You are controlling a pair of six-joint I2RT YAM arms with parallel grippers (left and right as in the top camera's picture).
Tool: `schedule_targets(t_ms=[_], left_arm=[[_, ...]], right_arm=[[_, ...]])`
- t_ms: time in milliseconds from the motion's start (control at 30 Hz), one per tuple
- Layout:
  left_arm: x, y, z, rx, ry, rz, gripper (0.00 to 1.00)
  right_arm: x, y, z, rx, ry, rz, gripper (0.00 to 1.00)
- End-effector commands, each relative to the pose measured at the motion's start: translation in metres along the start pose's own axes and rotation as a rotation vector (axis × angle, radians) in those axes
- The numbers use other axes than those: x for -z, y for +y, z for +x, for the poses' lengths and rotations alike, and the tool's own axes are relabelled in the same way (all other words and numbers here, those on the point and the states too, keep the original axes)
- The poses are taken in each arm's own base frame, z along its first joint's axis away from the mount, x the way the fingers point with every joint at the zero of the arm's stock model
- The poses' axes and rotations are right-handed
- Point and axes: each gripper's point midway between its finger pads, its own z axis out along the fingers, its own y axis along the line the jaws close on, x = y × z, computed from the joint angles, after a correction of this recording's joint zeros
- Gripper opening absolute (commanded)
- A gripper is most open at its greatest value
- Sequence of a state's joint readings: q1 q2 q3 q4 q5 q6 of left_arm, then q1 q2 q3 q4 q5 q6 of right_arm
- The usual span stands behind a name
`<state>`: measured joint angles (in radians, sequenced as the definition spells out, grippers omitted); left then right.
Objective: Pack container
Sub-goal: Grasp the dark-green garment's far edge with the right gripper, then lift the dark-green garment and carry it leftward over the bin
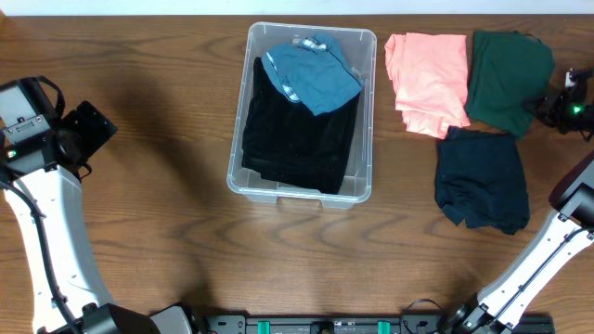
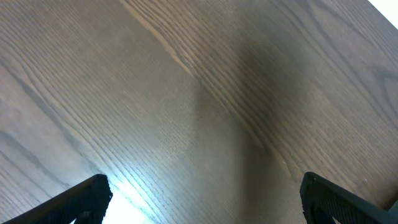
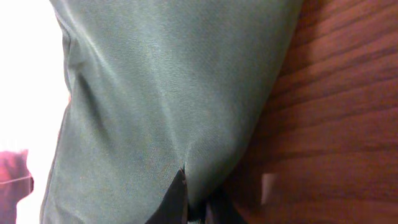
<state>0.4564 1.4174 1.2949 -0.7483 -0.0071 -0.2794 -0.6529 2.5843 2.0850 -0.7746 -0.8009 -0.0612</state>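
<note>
The clear container [image 1: 236, 176] stands at the table's middle back. It holds a black garment [image 1: 297, 134] with a blue garment [image 1: 314, 76] on top at the far end. To its right lie a pink garment [image 1: 429, 79], a dark green garment [image 1: 506, 79] and a dark navy garment [image 1: 483, 176]. My right gripper [image 1: 541, 109] is at the green garment's right edge. In the right wrist view the right gripper [image 3: 196, 202] is shut, pinching a fold of the green garment [image 3: 168, 93]. My left gripper [image 2: 205, 199] is open over bare wood, far left of the container.
The wooden table [image 1: 158, 213] stretches between the left arm [image 1: 42, 204] and the container. The right arm [image 1: 548, 250] rises from the front right, close to the navy garment. The green garment lies near the table's right edge.
</note>
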Motion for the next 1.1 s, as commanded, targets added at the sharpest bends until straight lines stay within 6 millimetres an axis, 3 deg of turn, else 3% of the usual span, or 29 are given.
schedule_targets(t_ms=[0, 233, 433, 467, 533, 700, 833, 1067], left_arm=[[0.006, 0.001, -0.006, -0.011, -0.023, -0.001, 0.97], [0.006, 0.001, -0.006, -0.011, -0.023, -0.001, 0.98], [0.006, 0.001, -0.006, -0.011, -0.023, -0.001, 0.98], [0.006, 0.001, -0.006, -0.011, -0.023, -0.001, 0.98], [0.006, 0.001, -0.006, -0.011, -0.023, -0.001, 0.98], [0.006, 0.001, -0.006, -0.011, -0.023, -0.001, 0.98], [0.006, 0.001, -0.006, -0.011, -0.023, -0.001, 0.98], [0.006, 0.001, -0.006, -0.011, -0.023, -0.001, 0.98]], right_arm=[[-0.003, 0.014, 0.009, 0.000, 0.008, -0.139, 0.01], [0.057, 0.106, -0.027, 0.142, -0.111, -0.431, 0.01], [0.115, 0.182, -0.046, 0.334, -0.199, -0.451, 0.01], [0.130, 0.204, -0.048, 0.386, -0.220, -0.455, 0.01], [0.147, 0.230, -0.048, 0.448, -0.244, -0.461, 0.01], [0.185, 0.306, -0.040, 0.593, -0.293, -0.487, 0.01], [0.204, 0.366, -0.020, 0.711, -0.307, -0.528, 0.01], [0.209, 0.440, 0.021, 0.776, -0.251, -0.626, 0.01]])
